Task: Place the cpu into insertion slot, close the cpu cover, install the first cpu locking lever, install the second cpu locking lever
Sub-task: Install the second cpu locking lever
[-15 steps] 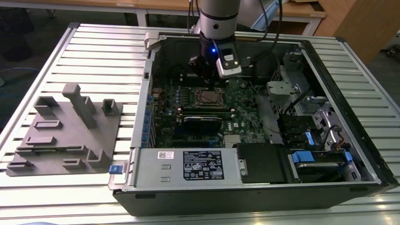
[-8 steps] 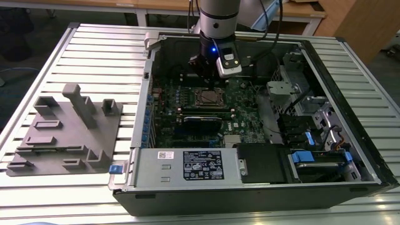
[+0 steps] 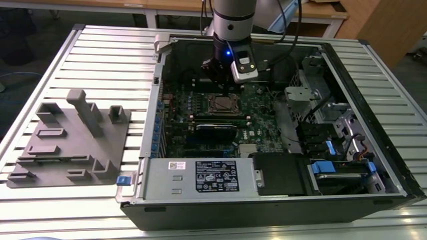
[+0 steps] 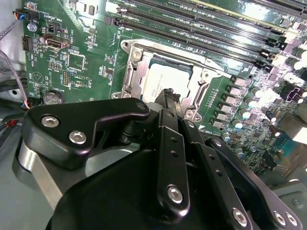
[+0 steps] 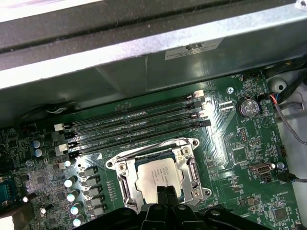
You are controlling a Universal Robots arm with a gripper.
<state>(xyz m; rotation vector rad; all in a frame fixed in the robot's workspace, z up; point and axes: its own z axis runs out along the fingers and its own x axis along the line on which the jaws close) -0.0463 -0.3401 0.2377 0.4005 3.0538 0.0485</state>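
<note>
The cpu (image 5: 156, 177) (image 4: 160, 79) lies flat in the insertion slot (image 5: 115, 165) (image 4: 128, 47) on the green board. Its dull silver top shows through the cut-out of the cpu cover (image 5: 191, 168) (image 4: 200, 88), which lies down over it. My gripper (image 5: 166, 194) (image 4: 171, 99) hovers just above the socket's edge, fingers shut together with nothing between them. In the exterior view the gripper (image 3: 222, 86) reaches into the open case just behind the cpu (image 3: 223, 104). Thin lever rods run along the socket's sides; I cannot tell whether they are latched.
Several long black memory slots (image 5: 139, 127) run beside the socket. The case wall (image 5: 158, 45) stands close behind them. A power supply (image 3: 200, 176) and drive bays (image 3: 337, 172) fill the case's near end. A grey fixture (image 3: 73, 142) sits on the table at the exterior view's left.
</note>
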